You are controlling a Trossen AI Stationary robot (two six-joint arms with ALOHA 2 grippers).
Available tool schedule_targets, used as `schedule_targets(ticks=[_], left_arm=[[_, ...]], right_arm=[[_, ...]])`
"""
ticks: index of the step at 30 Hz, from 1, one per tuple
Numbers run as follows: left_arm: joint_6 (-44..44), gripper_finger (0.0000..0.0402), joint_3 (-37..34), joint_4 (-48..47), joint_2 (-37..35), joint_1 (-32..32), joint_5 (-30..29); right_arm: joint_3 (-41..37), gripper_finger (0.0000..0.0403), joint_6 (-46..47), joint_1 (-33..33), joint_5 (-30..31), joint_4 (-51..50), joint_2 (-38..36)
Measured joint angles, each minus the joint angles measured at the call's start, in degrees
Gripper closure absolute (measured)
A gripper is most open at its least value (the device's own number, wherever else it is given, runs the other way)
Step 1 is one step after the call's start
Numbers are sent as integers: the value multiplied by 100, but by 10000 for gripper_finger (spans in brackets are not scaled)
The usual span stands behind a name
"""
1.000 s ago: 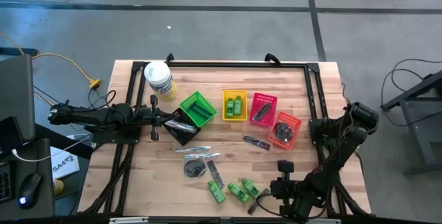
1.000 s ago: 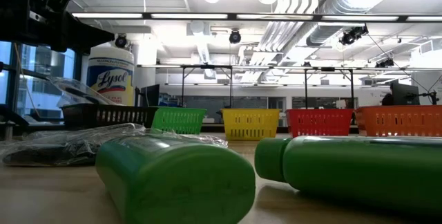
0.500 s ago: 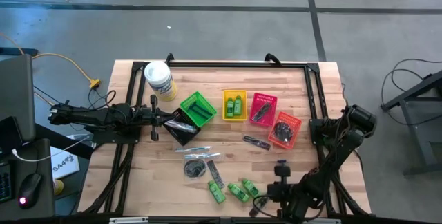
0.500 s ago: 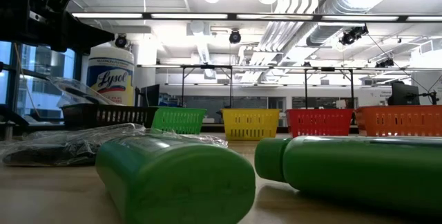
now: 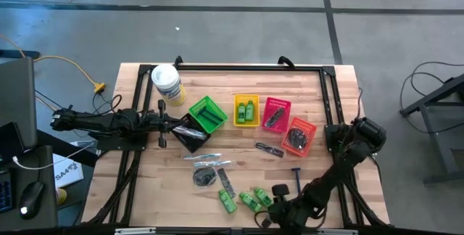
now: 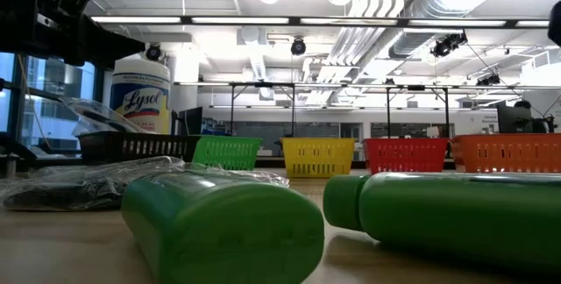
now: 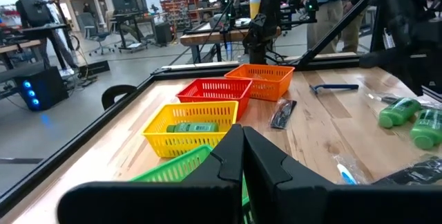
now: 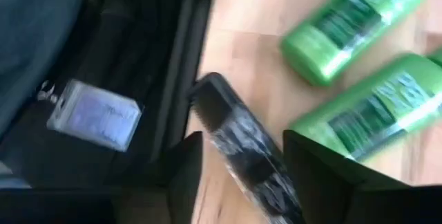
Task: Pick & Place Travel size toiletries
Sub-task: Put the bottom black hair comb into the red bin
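Comb (image 8: 245,148), dark and flat, lies between the parted fingers of the right gripper (image 8: 242,175), its far end sticking out past the fingertips; whether the pads touch it I cannot tell. In the high view this right gripper (image 5: 274,209) sits low at the near edge of the table (image 5: 341,97), right of centre, with the comb (image 5: 265,218) almost at the table's lip. Just beside it, to its left, lie three green mini bottles (image 5: 246,201), two of which fill the right wrist view next to the comb. A blue-handled razor (image 5: 296,171) lies on bare wood a little farther in, near the orange basket (image 5: 299,135).

Room near the comb is tight: the black frame rail and the table's near edge run right along it. Open wood lies toward the table's middle, between the bottles and the row of baskets: green basket (image 5: 207,113), yellow basket (image 5: 246,109), red basket (image 5: 275,114).

Left gripper (image 5: 176,124) waits on the left side over the black basket (image 5: 190,133), fingers closed together and holding nothing.
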Motion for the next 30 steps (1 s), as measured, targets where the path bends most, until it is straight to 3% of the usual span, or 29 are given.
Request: schedule_targets(ticks=[5, 13, 18, 23, 30], left_arm=[[-421, 402, 0, 17, 0, 0, 0], [-1018, 402, 0, 12, 2, -2, 3], [-1224, 402, 0, -4, 0, -2, 4], [-1455, 402, 0, -18, 0, -2, 46], [-1503, 402, 0, -17, 1, -2, 557]], right_arm=[[2, 180, -569, 118, -33, 220, 122], [116, 193, -1691, 702, 979, 576, 210], [259, 202, -2253, 530, 1168, 543, 420], [420, 193, -2699, 204, 879, 552, 639], [638, 188, -2774, -53, 241, 544, 1007]])
